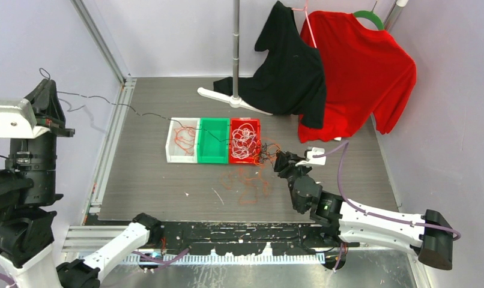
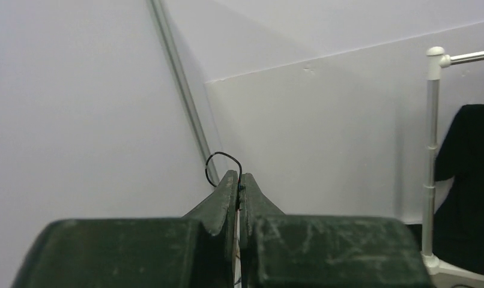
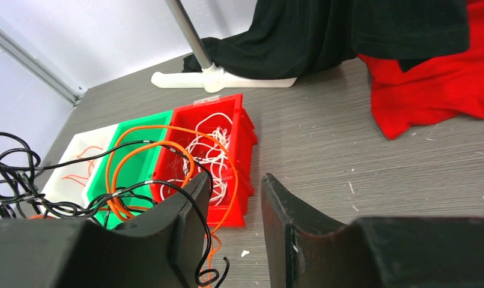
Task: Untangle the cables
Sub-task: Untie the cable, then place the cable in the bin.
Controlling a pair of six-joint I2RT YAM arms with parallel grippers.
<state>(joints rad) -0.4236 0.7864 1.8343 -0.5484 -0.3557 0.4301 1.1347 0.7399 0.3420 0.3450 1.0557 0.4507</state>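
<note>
I see a thin black cable (image 1: 116,103) pinched at its curled end in the closed left pincer (image 2: 238,177). From there it is strung in a wavy line over the table (image 1: 167,192) and across the bins to a black snarl (image 1: 265,153) just beside the red bin (image 1: 242,161). White cables (image 1: 244,137) lie coiled inside that red bin, while orange-red cables (image 1: 247,183) sprawl in loose loops on the table in front of it, with a few more strands in the white bin (image 1: 179,159).
</note>
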